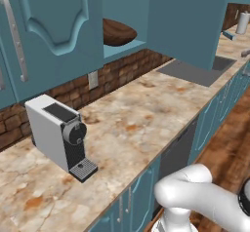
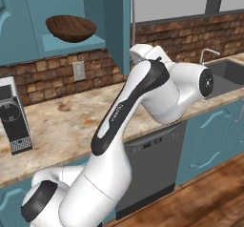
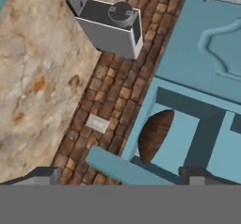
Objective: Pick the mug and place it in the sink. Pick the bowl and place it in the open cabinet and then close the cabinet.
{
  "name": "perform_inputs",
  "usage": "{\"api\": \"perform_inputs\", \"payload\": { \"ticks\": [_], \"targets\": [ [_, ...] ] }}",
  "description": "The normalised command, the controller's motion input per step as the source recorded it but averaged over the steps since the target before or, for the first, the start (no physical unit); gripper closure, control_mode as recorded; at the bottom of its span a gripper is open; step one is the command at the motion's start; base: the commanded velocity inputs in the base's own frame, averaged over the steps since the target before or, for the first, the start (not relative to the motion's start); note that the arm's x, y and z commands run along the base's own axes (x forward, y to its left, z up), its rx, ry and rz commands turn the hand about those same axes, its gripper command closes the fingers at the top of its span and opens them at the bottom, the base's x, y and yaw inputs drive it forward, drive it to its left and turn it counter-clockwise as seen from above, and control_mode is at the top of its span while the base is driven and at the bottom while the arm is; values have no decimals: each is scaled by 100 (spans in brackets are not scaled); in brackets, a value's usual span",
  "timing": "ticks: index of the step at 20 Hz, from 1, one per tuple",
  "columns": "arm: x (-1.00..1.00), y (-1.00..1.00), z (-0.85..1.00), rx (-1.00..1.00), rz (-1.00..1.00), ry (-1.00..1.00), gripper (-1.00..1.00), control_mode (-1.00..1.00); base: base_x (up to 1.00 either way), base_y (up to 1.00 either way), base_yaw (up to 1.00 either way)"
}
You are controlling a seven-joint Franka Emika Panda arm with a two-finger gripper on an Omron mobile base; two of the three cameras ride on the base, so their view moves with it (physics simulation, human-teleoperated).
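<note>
The bowl point(image 2: 70, 28) sits on the bottom shelf of the open cabinet point(image 1: 124, 48), whose door point(image 1: 188, 24) stands swung out. The hand point(image 3: 120, 175) is spread wide and empty, near the cabinet opening, above the counter point(image 1: 146, 114).

Dark brown ribbed bowl point(image 2: 70, 27) in teal cabinet point(image 1: 126, 11); red-brown brick wall point(image 2: 57, 76); mottled beige-orange counter point(image 1: 127, 124).

Glossy white arm point(image 2: 143, 92) w/ black joint bands, rounded segments.
</note>
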Motion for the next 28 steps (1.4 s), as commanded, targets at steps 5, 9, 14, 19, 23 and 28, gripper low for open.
{"api": "perform_inputs", "payload": {
  "ticks": [5,9,14,19,23,28],
  "targets": [
    [70,-18,-31,14,0,-3,-100,-100,0,0,0],
    [84,-14,-4,12,0,0,-100,-100,0,0,0],
    [71,-13,0,1,0,0,-100,-100,0,0,0],
    [58,-1,0,0,0,0,-100,-100,0,0,0],
    [44,0,0,0,0,0,-100,-100,0,0,0],
    [41,0,0,3,0,1,-100,-100,0,0,0]
  ]
}}
